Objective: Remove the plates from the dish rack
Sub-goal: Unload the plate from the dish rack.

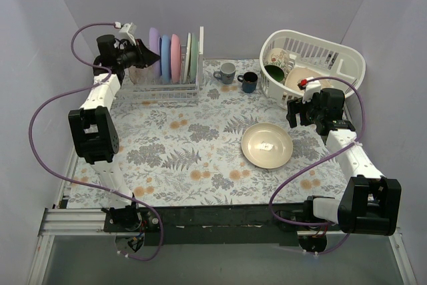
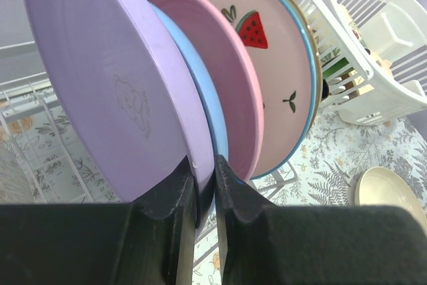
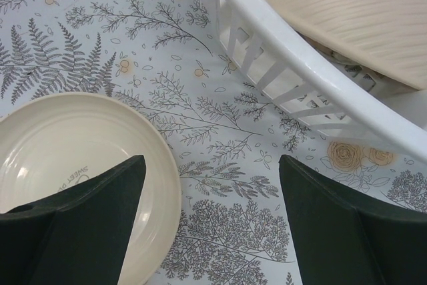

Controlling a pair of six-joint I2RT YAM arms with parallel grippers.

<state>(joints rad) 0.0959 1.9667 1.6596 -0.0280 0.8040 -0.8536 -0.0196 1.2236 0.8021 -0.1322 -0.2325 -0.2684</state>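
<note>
Standing on their edges in the dish rack [image 1: 167,90], at the far left of the table [image 1: 180,158], the plates [image 1: 170,55] wait in a tight row. A purple plate [image 2: 113,85] is nearest the left gripper [image 2: 205,168]. Behind it come a blue plate [image 2: 208,108], a pink plate [image 2: 223,65] and a plate with a watermelon picture [image 2: 280,78], and one more brownish rim peeks out at the very back. None of these is out of the rack yet. The left gripper is up at the top edge of the purple plate, and its two fingers are squeezed together on that rim, one on each side. The blue plate sits so close behind that I cannot tell if its edge is touched too. I think the step now is to lift the purple plate up and out. One cream plate [image 1: 267,145] lies flat on the table near the right side, so maybe one plate has been taken out. All the others are left to do, so the job looks only just begun. The right gripper [image 3: 212,165] hangs over the table between the cream plate and the white basket [image 1: 333,55], with its fingers wide apart and nothing in them. A grey mug [image 1: 225,73] and a dark blue mug [image 1: 248,82] stand between the rack and the basket.
</note>
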